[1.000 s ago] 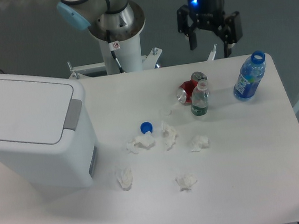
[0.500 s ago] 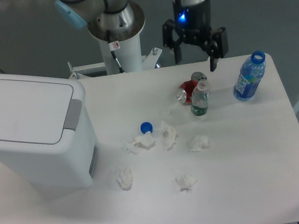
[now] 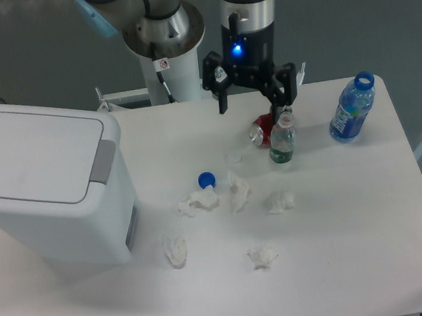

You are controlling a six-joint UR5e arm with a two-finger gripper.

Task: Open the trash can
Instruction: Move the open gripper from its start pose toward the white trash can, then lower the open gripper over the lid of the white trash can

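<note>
My tool point(image 3: 251, 102) hung spread and empty over the desk's point(image 3: 351, 212) far side. The trash can point(image 3: 50, 192), lid down, sat well off to its side, nearer the camera. Best plan: cross above the litter, then press squarely on the grey tab point(image 3: 103, 162).

This looks like a robot lab, a room for testing robots. A big robot arm point(image 3: 157, 29) stands on a thick white post point(image 3: 167, 72) bolted at the far edge of a plain white table point(image 3: 354, 249). A blue light point(image 3: 237, 49) glows on the arm. The floor point(image 3: 28, 48) is plain dark grey. Trash sits in the middle of the table like test things: crumpled tissues point(image 3: 198, 201), a blue bottle cap point(image 3: 206, 179) and a squashed red can point(image 3: 263, 131).
</note>
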